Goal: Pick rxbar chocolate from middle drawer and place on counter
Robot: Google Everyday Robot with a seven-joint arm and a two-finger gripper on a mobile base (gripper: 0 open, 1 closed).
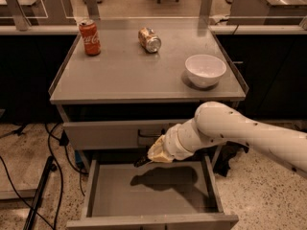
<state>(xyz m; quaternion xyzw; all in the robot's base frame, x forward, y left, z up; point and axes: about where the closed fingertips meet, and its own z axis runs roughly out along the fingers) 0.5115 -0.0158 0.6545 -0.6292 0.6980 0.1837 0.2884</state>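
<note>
The middle drawer is pulled open below the counter, and its grey floor shows only the arm's shadow. My gripper hangs over the drawer's back left part, just below the closed upper drawer front, at the end of the white arm. A small dark shape sits at the gripper's tip; I cannot tell whether it is the rxbar chocolate. No bar lies on the visible drawer floor or on the counter.
On the counter stand a red cola can at the back left, a tan dented can lying at the back middle, and a white bowl at the right. Black cables lie on the speckled floor to the left.
</note>
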